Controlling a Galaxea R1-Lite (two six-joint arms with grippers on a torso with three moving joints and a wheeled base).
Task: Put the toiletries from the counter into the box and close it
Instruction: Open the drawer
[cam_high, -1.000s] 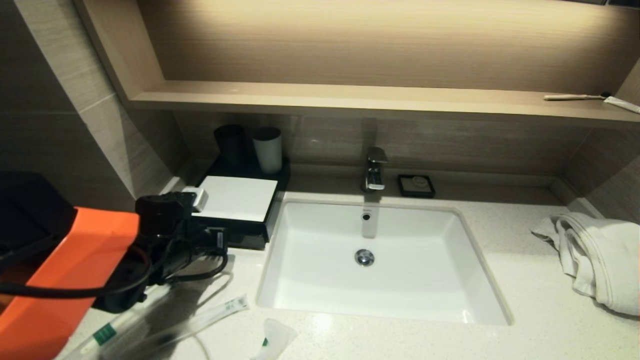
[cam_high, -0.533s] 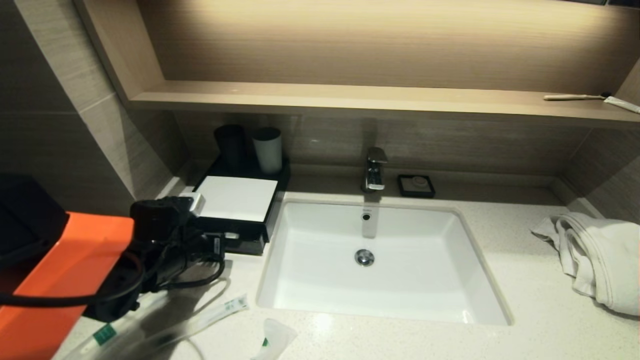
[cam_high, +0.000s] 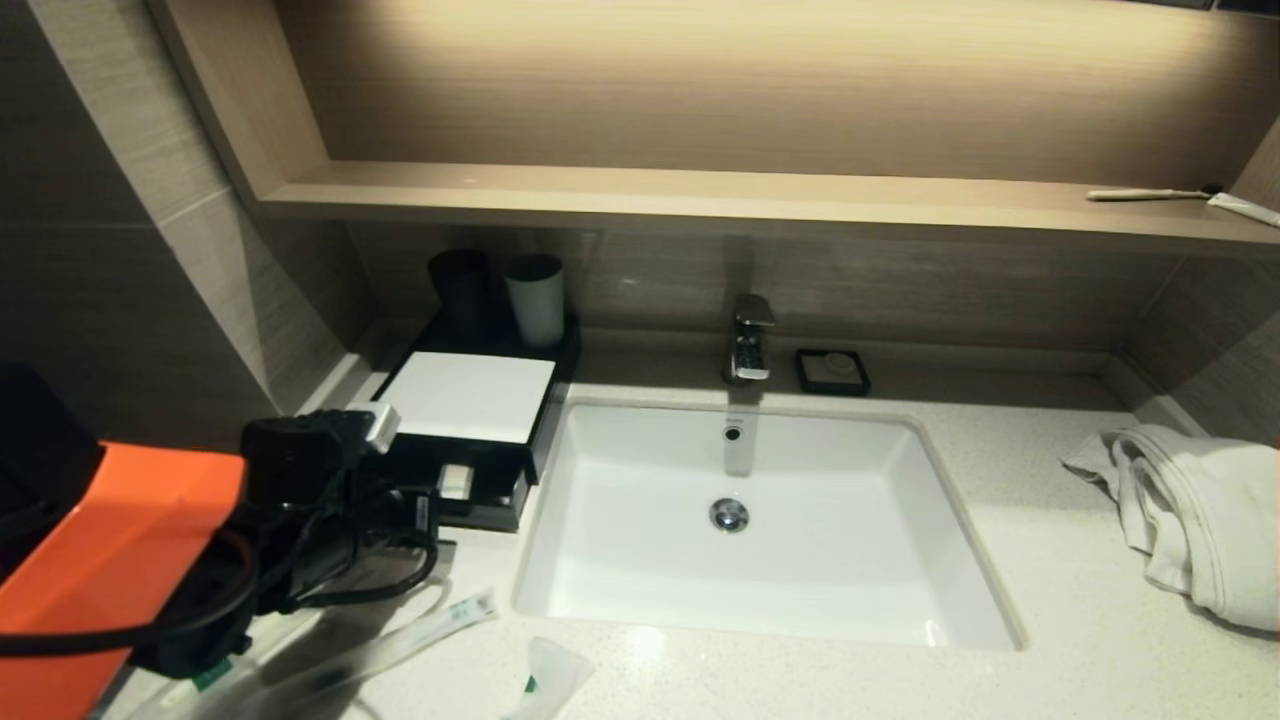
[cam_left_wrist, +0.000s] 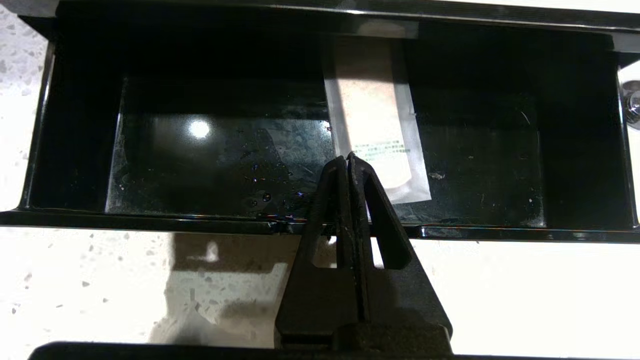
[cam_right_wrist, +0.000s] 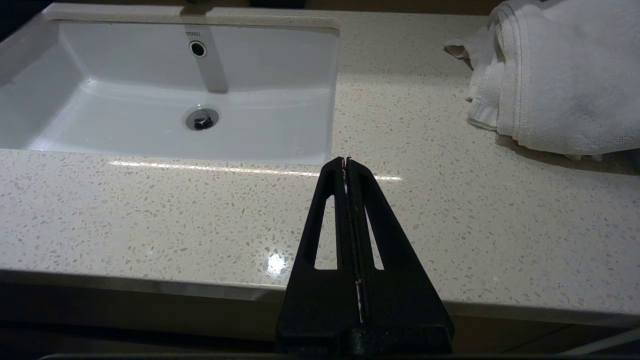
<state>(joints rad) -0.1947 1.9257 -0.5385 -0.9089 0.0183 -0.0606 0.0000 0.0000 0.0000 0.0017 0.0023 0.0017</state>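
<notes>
Nearest me, at the front edge of the pale cream speckled stone counter, lie the toiletries I have to deal with: a small white sachet with a green mark, and to its left two long slim clear-plastic packets with green labels, lying side by side and partly under my left arm. All three rest on the stone, outside the box.

My left gripper has its fingertips hooked inside the front lip and is pulling open the drawer of the low black rectangular box with a flat white top panel. My jaws there are pressed together with nothing between them. Inside the glossy black drawer a flat, pale, translucent packet with small print lies on the floor, just beyond my fingertips; I cannot tell whether I touch it.

My right gripper waits well above the counter, near its front edge, jaws together and empty, pointing toward the right end of the white rectangular basin. A crumpled white towel sits on the stone at the far right.

Behind the basin stand the chrome tap and a small black square soap dish. Behind the box are a dark tumbler and a white tumbler. Farthest off, on the light wooden shelf, lies a beige toothbrush with dark bristles.
</notes>
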